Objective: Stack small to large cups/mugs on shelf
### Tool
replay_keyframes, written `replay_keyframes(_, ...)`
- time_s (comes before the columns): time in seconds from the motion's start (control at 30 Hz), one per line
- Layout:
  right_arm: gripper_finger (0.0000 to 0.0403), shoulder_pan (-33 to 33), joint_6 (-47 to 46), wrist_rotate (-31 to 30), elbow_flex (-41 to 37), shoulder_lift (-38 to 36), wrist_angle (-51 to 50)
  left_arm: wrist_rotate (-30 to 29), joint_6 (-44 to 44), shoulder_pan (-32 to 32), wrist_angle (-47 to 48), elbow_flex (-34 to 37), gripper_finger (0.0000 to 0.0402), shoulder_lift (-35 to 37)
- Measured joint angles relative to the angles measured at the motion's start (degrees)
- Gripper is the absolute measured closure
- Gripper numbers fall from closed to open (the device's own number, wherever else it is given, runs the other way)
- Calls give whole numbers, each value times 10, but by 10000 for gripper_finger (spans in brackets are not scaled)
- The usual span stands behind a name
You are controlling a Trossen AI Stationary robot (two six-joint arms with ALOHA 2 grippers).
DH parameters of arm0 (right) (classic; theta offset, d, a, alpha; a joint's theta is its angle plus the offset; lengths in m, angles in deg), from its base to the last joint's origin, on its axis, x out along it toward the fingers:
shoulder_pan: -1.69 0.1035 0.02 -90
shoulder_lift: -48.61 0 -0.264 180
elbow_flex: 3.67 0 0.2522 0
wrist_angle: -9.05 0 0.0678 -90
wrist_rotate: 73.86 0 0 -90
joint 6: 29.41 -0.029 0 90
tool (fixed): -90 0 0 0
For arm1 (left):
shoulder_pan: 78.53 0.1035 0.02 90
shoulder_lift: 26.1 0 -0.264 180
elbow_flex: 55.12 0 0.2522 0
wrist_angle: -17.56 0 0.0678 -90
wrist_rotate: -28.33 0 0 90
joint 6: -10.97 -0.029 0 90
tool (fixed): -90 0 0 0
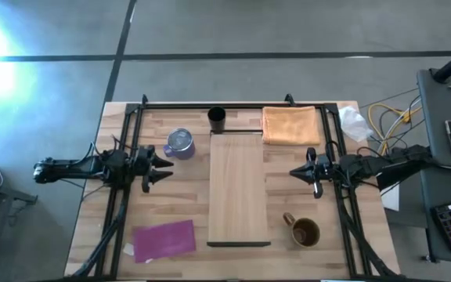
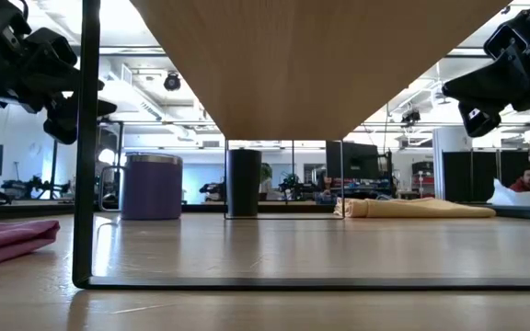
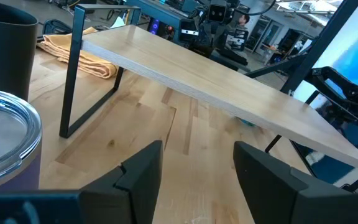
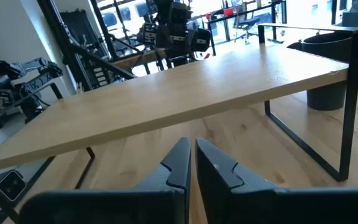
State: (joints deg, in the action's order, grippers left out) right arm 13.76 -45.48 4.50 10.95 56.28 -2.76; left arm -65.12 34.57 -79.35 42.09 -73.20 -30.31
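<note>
The light-wood shelf (image 1: 239, 188) stands on dark legs in the table's middle. The small black cup (image 1: 216, 119) stands upright on the table at the shelf's far end. The purple mug with silvery rim (image 1: 180, 143) stands left of the shelf, just beyond my left gripper. The brown handled mug (image 1: 303, 230) stands near the shelf's near right corner. My left gripper (image 1: 161, 164) is open and empty, left of the shelf. My right gripper (image 1: 297, 171) is shut and empty, right of the shelf.
A folded orange cloth (image 1: 291, 124) lies at the far right of the table. A purple cloth (image 1: 164, 238) lies at the near left. White crumpled paper (image 1: 353, 122) lies by the far right corner. Black frame rails (image 1: 233, 106) run round the table.
</note>
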Motion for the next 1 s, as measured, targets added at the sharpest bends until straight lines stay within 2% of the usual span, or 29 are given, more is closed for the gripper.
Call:
replay_keyframes(0.77,385,0,0,0,0,0,0,0,0,0,0,0,217,0)
replay_keyframes(1.0,385,0,151,-5,0,0,0,0,0,0,0,0,217,0)
